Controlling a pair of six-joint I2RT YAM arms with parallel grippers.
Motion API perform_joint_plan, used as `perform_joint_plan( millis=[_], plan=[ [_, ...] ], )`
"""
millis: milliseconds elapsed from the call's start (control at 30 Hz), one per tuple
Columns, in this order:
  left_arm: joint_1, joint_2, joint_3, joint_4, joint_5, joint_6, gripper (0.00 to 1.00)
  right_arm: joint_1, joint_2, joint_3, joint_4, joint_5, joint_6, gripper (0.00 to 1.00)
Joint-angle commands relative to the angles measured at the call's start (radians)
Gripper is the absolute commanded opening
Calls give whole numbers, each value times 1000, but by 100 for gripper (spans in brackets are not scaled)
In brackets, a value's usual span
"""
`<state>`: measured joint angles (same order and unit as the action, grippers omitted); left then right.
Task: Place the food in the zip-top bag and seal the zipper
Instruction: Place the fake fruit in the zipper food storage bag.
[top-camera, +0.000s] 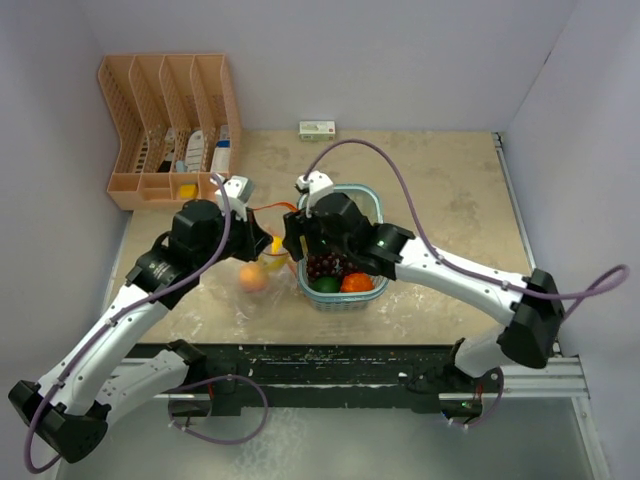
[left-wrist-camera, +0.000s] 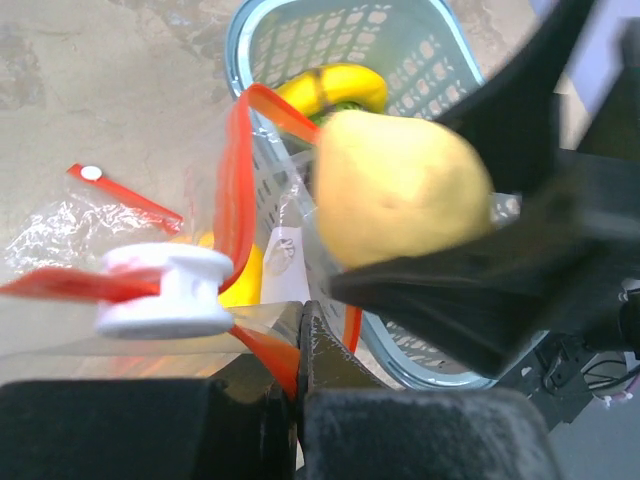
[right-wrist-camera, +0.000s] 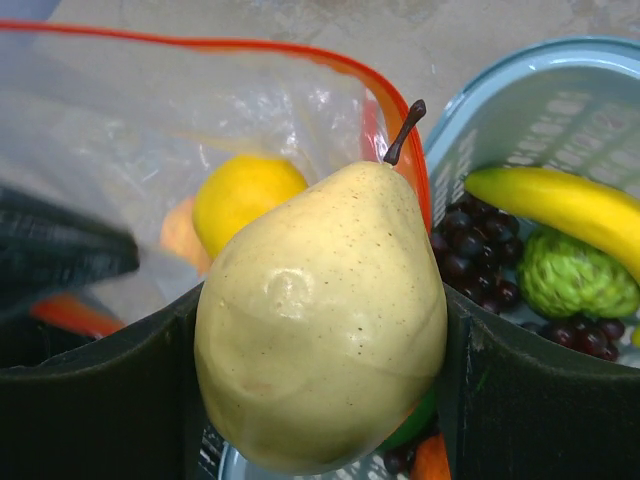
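Observation:
The clear zip-top bag (right-wrist-camera: 120, 130) lies left of the light blue basket (top-camera: 372, 200). My left gripper (left-wrist-camera: 298, 330) is shut on the orange-red zipper (left-wrist-camera: 235, 180) and holds the mouth up; the white slider (left-wrist-camera: 165, 290) sits beside it. My right gripper (right-wrist-camera: 320, 340) is shut on a pale yellow pear (right-wrist-camera: 320, 310), held at the bag's mouth over the basket's left rim. A yellow round fruit (right-wrist-camera: 245, 195) and a peach-like fruit (top-camera: 252, 278) are inside the bag. A dark red grape bunch (right-wrist-camera: 475, 260), a banana (right-wrist-camera: 560, 205), a green knobbly fruit (right-wrist-camera: 570, 275) and an orange piece (top-camera: 356, 283) lie in the basket.
A peach-coloured desk organizer (top-camera: 170, 120) stands at the back left. A small white-green box (top-camera: 317, 128) lies at the back wall. Walls close in the table on the left, back and right. The two arms meet close together over the bag.

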<state>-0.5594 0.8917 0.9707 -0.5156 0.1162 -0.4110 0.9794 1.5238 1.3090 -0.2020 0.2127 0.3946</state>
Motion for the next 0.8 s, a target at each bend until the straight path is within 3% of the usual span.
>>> perform_joint_plan(
  millis=[0, 267, 500, 767],
  plan=[
    [28, 9, -7, 74, -4, -4, 0, 7, -169, -100, 121, 14, -61, 40],
    [58, 15, 17, 62, 33, 29, 0, 7, -385, -289, 311, -299, -178, 40],
    [57, -28, 15, 74, 126, 59, 0, 5, -280, -189, 236, -669, -311, 40],
    [58, -72, -14, 80, 198, 100, 0, -2, -155, -73, 111, -665, -386, 39]
  ],
)
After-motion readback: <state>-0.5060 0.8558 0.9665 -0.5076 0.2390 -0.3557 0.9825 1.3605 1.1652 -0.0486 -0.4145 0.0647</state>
